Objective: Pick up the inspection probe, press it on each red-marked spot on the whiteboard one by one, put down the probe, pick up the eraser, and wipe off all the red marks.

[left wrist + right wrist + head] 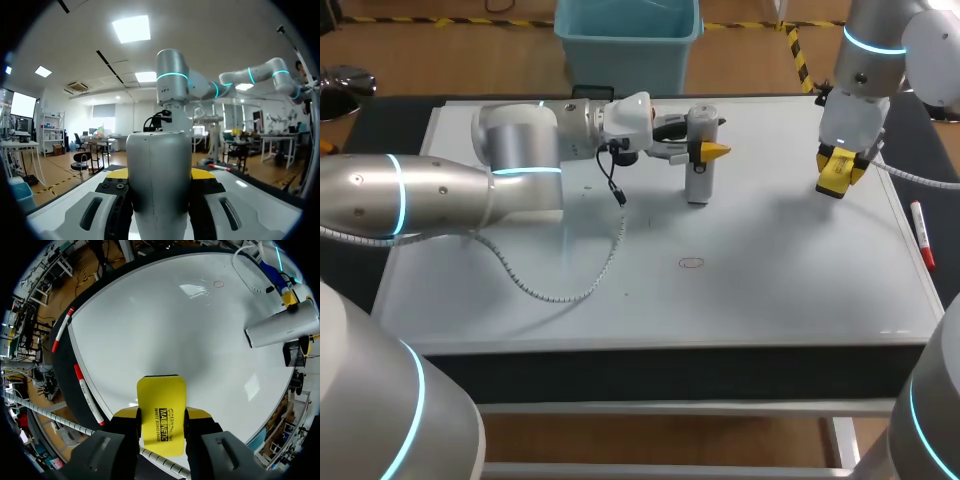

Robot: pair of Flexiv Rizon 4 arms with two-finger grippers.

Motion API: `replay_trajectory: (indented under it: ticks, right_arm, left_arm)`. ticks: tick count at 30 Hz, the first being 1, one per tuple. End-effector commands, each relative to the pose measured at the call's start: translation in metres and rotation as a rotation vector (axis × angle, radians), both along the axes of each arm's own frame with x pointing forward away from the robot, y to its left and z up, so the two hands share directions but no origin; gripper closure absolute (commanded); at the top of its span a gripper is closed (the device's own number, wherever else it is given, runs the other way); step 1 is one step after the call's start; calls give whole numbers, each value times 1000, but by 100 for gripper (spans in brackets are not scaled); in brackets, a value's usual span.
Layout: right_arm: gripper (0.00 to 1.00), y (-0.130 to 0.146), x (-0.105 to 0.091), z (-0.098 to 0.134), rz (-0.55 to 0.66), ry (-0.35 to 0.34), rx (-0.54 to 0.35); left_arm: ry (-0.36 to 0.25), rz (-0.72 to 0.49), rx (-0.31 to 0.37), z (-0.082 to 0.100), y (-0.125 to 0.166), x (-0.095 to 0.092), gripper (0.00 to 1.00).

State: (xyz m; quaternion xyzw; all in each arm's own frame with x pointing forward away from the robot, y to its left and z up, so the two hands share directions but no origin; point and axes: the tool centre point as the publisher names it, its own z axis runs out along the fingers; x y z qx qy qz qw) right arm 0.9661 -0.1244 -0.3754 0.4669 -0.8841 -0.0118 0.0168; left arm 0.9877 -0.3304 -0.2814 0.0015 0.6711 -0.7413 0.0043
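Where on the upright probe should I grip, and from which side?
Grip the inspection probe on its round upper body, coming in level from the left arm's side, as the left gripper does now. It stands upright, so a side pinch leaves its lower end free to press.

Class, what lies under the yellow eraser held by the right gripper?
Bare whiteboard, with no red mark close by; the one red circle lies far to the left of it. The patch directly behind the eraser and the right gripper is covered.
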Motion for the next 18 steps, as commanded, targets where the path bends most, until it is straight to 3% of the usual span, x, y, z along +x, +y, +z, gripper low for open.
replay_trajectory:
  ticks: [1, 11, 18]
  right_arm:
    - [100, -1, 1, 1, 3, 2, -3]
    - [100, -1, 1, 1, 3, 2, -3]
    - [100, -1, 1, 1, 3, 2, -3]
  left_arm:
    - [-1, -1, 0, -1, 0, 0, 100]
    - [-6, -1, 5, 3, 2, -2, 100]
    - [1, -3, -21, 33, 19, -3, 100]
